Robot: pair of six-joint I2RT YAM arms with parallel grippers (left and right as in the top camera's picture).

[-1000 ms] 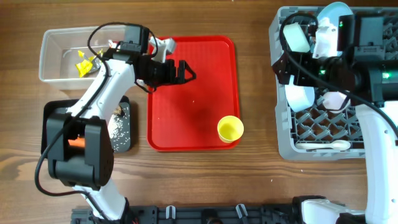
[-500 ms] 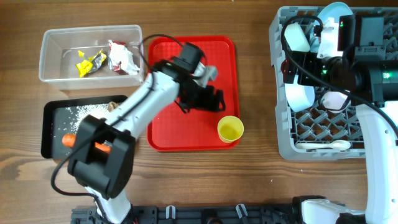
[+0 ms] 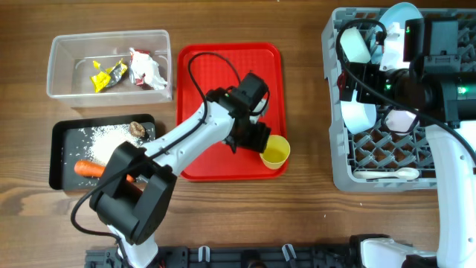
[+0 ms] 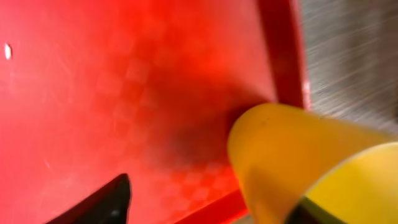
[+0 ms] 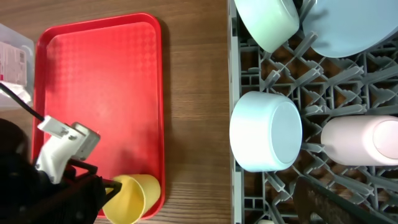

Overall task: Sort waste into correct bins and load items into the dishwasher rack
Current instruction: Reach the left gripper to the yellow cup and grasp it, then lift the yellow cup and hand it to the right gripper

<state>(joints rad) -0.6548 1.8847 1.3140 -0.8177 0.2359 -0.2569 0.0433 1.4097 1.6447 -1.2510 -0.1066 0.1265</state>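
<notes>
Step in hand: picking up the yellow cup (image 3: pixel 276 152). I judge it the last dish still outside the dishwasher rack (image 3: pixel 338 177).
Left hand (image 3: pixel 259 141): low over the near right corner of the red tray (image 3: pixel 223 82), fingers apart on either side of the cup's wall. The near finger (image 4: pixel 102 200) is clear of it. The far one is blurred behind the cup's rim, so I cannot tell whether it touches.
Yellow cup: upright on the red tray, just inside that corner and close to the lip.
Next move: squeeze onto the cup wall, lift clear of the tray lip, then carry it right across the worktop (image 3: pixel 312 216) to a free spot among the pegs.
Black tray (image 3: pixel 56 160): holds the carrot (image 3: pixel 89 168), rice (image 3: pixel 104 135) and brown lump (image 3: pixel 137 128).
Rack contents: spoon (image 3: pixel 387 174) along the near edge. Farther in are the pink cup (image 5: pixel 360 140), two bowls (image 5: pixel 266 130) (image 5: pixel 267 22) and the plate (image 5: pixel 354 28).
Right hand (image 3: pixel 348 80): over the rack, fingers spread wide, nothing visibly in them.
Clear tub (image 3: pixel 52 71): far left, with the yellow wrapper (image 3: pixel 104 74) and red-white wrapper (image 3: pixel 145 68) inside.
Change: a second ago the left hand was at the tray's far left, beside the tub, with its fingers wider. It has since crossed to the cup, which has not moved. The right arm is as it was.
</notes>
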